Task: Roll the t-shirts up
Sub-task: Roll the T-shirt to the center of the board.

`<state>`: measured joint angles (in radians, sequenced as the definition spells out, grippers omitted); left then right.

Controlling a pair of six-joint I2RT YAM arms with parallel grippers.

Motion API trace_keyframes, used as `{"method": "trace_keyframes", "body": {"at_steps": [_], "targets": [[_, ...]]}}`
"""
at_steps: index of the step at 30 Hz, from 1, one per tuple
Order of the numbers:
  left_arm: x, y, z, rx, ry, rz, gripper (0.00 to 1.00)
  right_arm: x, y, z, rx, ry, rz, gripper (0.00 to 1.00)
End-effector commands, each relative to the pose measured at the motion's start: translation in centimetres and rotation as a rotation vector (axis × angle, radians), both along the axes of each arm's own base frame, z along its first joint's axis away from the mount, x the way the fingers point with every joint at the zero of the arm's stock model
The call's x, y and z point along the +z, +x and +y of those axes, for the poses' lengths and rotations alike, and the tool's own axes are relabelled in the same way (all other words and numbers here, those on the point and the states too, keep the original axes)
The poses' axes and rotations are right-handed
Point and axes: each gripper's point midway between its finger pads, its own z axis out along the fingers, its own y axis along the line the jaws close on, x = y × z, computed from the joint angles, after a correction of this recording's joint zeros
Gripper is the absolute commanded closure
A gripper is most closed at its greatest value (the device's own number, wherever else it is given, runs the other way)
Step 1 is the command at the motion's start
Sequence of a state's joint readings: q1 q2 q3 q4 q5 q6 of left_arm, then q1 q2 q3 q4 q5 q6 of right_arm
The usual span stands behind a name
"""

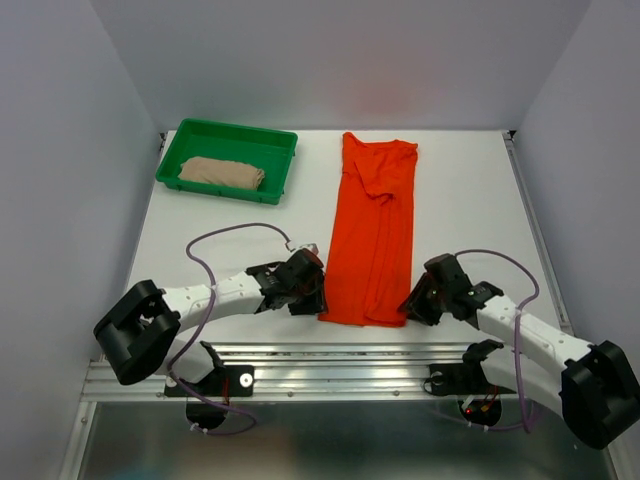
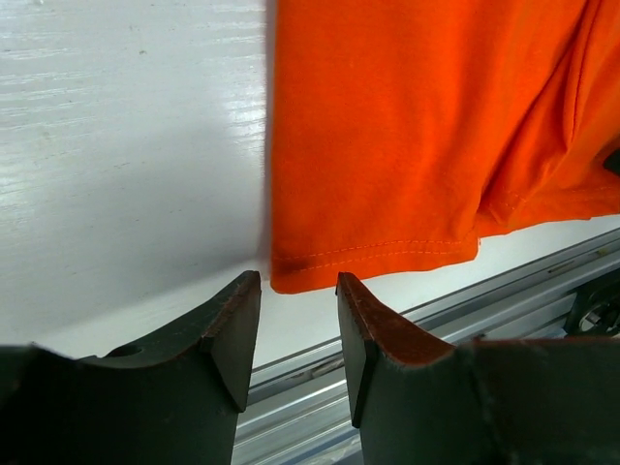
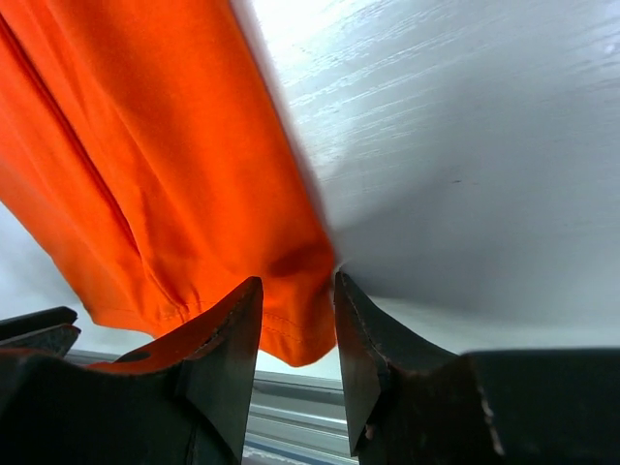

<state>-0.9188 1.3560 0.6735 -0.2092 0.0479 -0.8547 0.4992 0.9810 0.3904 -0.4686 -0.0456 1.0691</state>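
The orange-red t-shirt (image 1: 375, 235) lies folded into a long strip down the middle of the table, with its hem toward the near edge. The beige t-shirt (image 1: 222, 172) lies bundled in the green tray (image 1: 270, 145). My left gripper (image 1: 318, 292) is open at the hem's near left corner. In the left wrist view the corner of the orange-red t-shirt (image 2: 407, 145) sits just beyond the left gripper (image 2: 298, 286). My right gripper (image 1: 412, 302) is open at the near right corner. In the right wrist view the corner of the shirt (image 3: 194, 174) lies between the tips of the right gripper (image 3: 297, 289).
The green tray stands at the far left of the white table (image 1: 470, 200). A metal rail (image 1: 340, 365) runs along the near edge, just below both grippers. Grey walls close in the left, right and far sides.
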Motion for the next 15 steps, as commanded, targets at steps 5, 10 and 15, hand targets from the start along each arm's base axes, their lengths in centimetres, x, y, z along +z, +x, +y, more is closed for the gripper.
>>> {"method": "trace_keyframes", "body": {"at_steps": [5,10,15], "targets": [[-1.3,-0.3,0.7,0.016,0.022,0.023,0.54,-1.2,-2.8,-2.7,0.015,-0.135,0.094,0.58],[-2.0,-0.7,0.0,0.004,-0.012,0.049,0.54,-1.4,-3.8,-3.0,0.039,-0.134,0.113,0.59],[-2.5,-1.3,-0.4,-0.008,-0.03,0.083,0.58,-1.4,-4.1,-1.7,0.092,-0.084,0.12,0.59]]}}
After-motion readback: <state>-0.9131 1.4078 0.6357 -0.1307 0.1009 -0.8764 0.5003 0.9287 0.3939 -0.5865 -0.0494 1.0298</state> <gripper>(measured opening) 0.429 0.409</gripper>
